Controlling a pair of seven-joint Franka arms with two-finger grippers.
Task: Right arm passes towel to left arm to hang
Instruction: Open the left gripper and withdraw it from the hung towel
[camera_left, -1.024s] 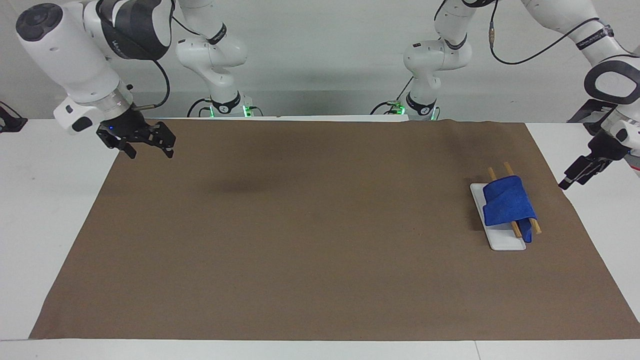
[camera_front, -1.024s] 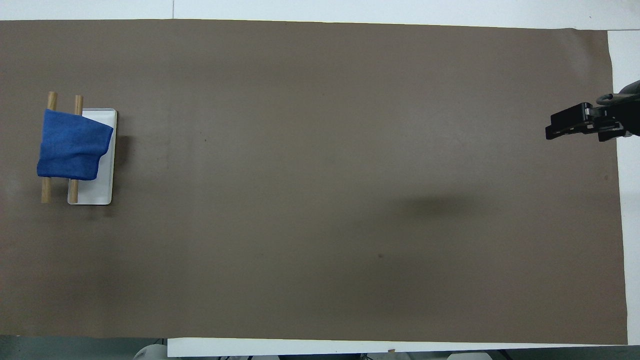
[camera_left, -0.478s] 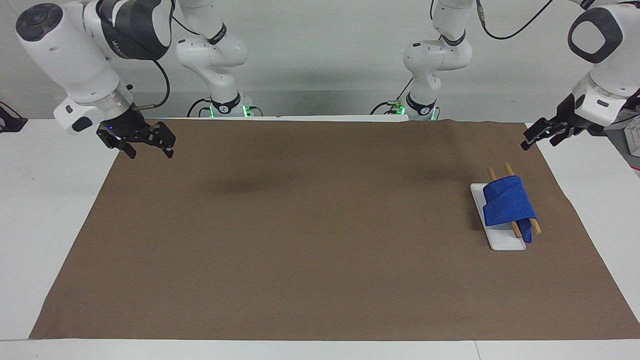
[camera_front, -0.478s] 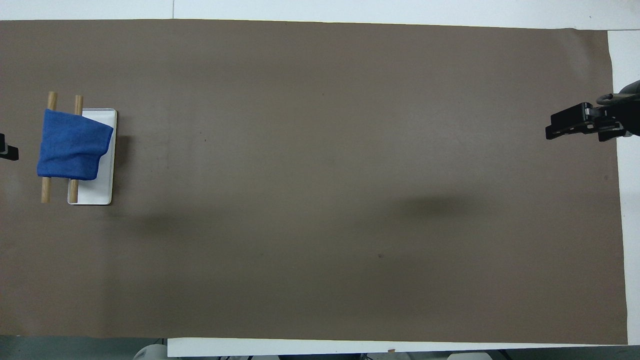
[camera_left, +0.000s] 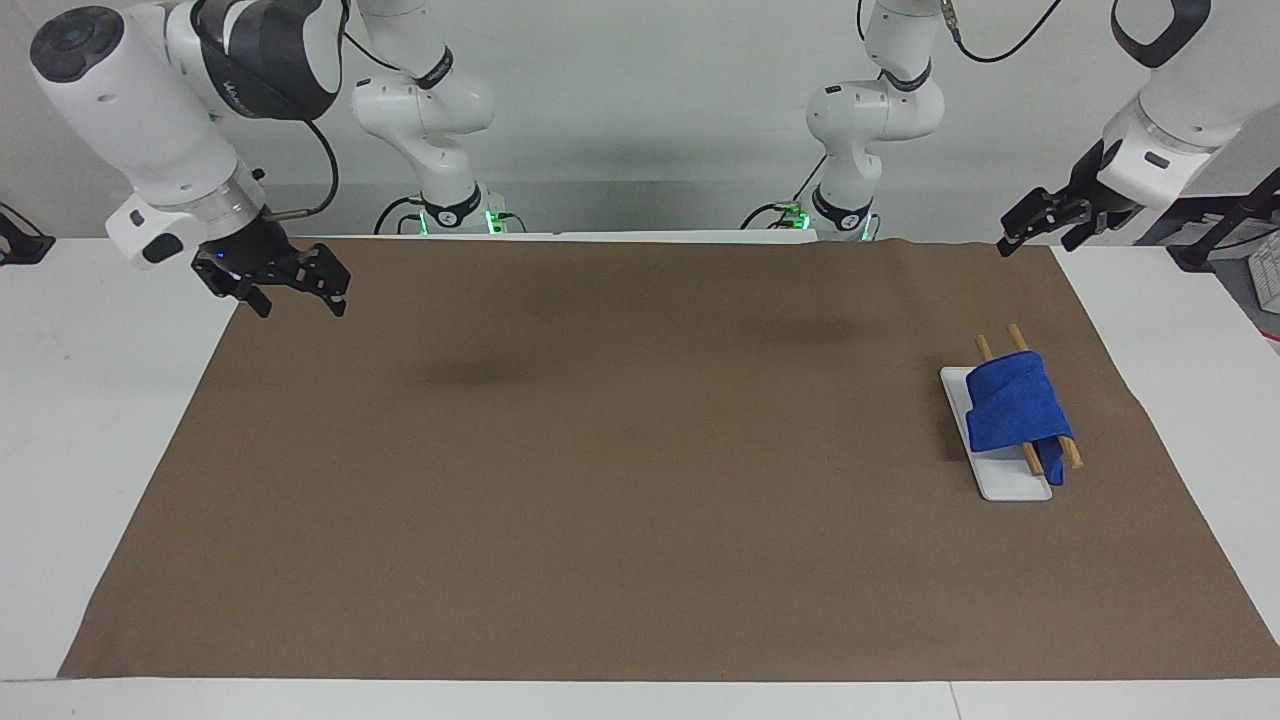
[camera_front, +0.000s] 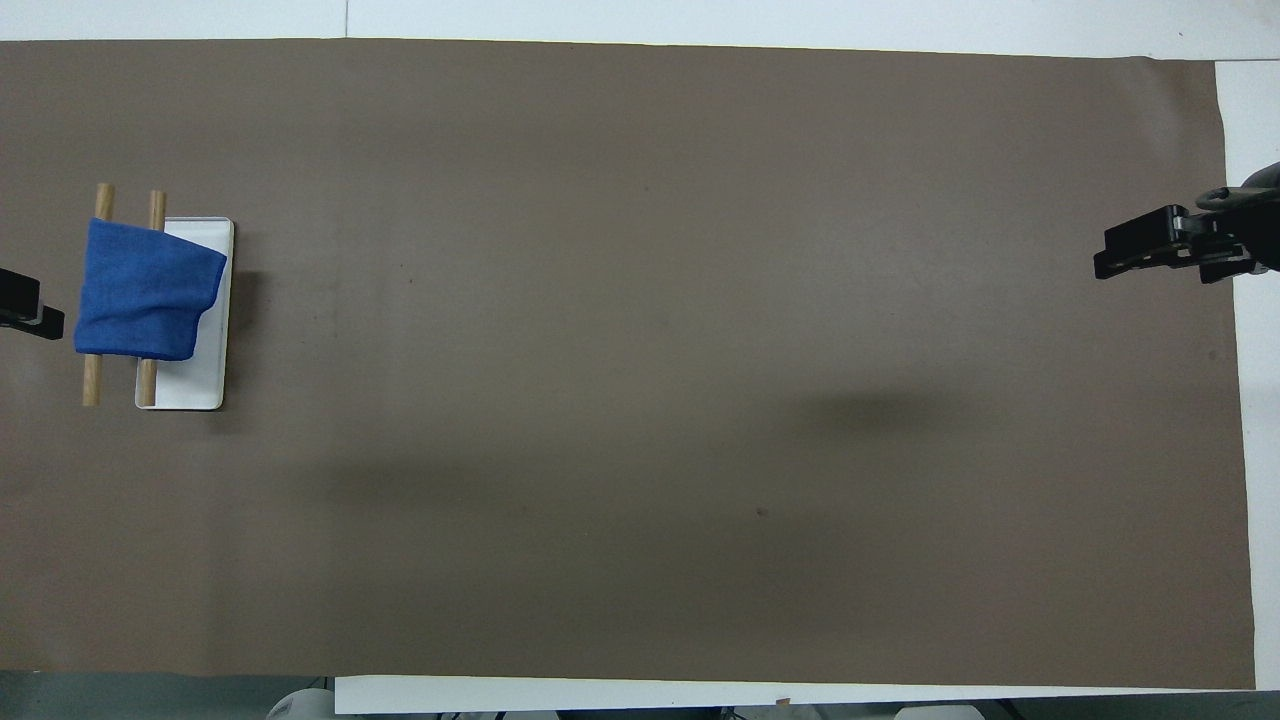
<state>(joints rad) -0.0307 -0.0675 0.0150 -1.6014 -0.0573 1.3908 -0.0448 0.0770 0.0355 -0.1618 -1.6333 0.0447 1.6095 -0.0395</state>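
Note:
The blue towel (camera_left: 1015, 405) hangs draped over two wooden rods (camera_left: 1072, 455) of a small rack with a white base (camera_left: 1012, 482), on the brown mat at the left arm's end; it also shows in the overhead view (camera_front: 145, 290). My left gripper (camera_left: 1035, 240) is open and empty, raised in the air, over the mat's edge beside the rack, apart from the towel; only its tip (camera_front: 25, 312) shows from overhead. My right gripper (camera_left: 300, 300) is open and empty, with its blue light on, over the mat's edge at the right arm's end (camera_front: 1110, 255).
The brown mat (camera_left: 620, 470) covers most of the white table (camera_left: 90, 400). The rack's white base (camera_front: 195, 385) and rods (camera_front: 92, 380) and the towel are the only things on the mat. Both arm bases stand at the robots' edge of the table.
My left gripper has risen from low beside the mat to higher up, and has come in over the mat's edge beside the rack. The towel and my right arm have not moved.

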